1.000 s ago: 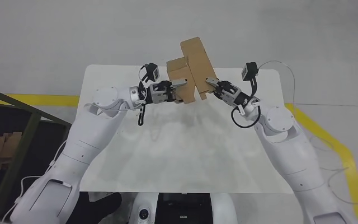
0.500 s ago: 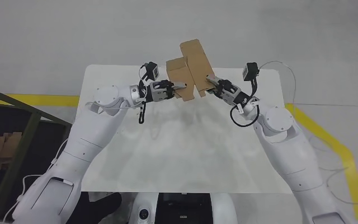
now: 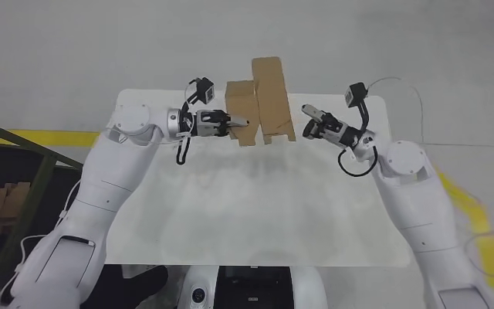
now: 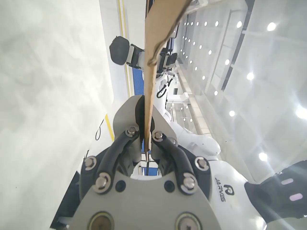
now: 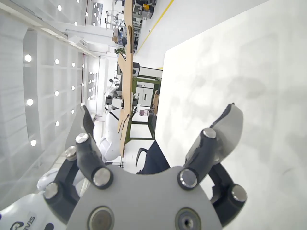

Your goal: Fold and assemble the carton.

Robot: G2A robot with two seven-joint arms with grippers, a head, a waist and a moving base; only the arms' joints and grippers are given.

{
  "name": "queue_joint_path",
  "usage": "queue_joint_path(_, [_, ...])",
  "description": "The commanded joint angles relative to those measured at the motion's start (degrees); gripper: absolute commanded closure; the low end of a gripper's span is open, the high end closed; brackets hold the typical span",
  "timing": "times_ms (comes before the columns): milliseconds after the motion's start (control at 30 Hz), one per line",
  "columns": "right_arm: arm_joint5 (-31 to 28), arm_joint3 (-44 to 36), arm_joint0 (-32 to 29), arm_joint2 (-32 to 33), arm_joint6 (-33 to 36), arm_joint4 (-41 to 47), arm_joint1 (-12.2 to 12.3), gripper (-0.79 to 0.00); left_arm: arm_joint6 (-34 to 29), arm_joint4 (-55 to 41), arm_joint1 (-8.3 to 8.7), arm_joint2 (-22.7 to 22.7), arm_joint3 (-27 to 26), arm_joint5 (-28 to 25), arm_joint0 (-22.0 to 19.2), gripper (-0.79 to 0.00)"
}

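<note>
A flat brown carton (image 3: 261, 102) hangs in the air over the far side of the white table (image 3: 255, 201), its panels unfolded. My left gripper (image 3: 238, 123) is shut on the carton's left edge; the left wrist view shows the cardboard sheet (image 4: 153, 56) edge-on, pinched between the two fingers (image 4: 146, 130). My right gripper (image 3: 309, 122) stands open a short way right of the carton, with nothing between its fingers (image 5: 223, 125). From the right wrist the carton (image 5: 127, 77) appears edge-on, farther off.
The table's far edge (image 3: 154, 91) lies just behind the arms. A dark green frame (image 3: 31, 178) stands off the table's left side. Yellow floor lines (image 3: 54, 137) run past both sides. The near half of the table is bare.
My right gripper let go of the carton, opened and drew back to the right. The left arm shifted left, and the carton swung round to hang straighter.
</note>
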Motion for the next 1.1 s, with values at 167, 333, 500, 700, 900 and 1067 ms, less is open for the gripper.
queue_joint_path(167, [-7.6,3.8,2.3,0.9,9.0,-0.8,0.5,-0.785,-14.8,4.0,0.94,0.6,1.4,-1.6,-2.3,0.0])
queue_joint_path(333, [-12.1,5.2,3.5,0.8,16.5,0.7,0.8,-0.785,-17.4,3.4,1.47,2.1,0.3,-3.5,-2.3,0.0])
queue_joint_path(500, [-12.5,6.0,4.3,-0.7,20.0,0.7,0.8,-0.785,-17.4,0.9,2.66,5.2,-0.7,-5.0,-2.9,0.0])
queue_joint_path(700, [-13.5,6.2,5.0,-2.5,22.2,2.6,0.5,-0.785,-17.4,-0.5,3.81,9.4,-0.4,-5.9,-4.7,0.0])
queue_joint_path(900, [-14.5,6.1,5.5,-3.6,23.4,3.4,0.4,-0.785,-17.4,-2.9,4.48,12.6,0.6,-6.7,-6.4,0.0])
queue_joint_path(1067, [-14.8,6.3,5.9,-4.5,23.4,3.6,0.3,-0.348,-17.4,-4.6,4.89,15.0,1.0,-7.3,-7.7,0.0])
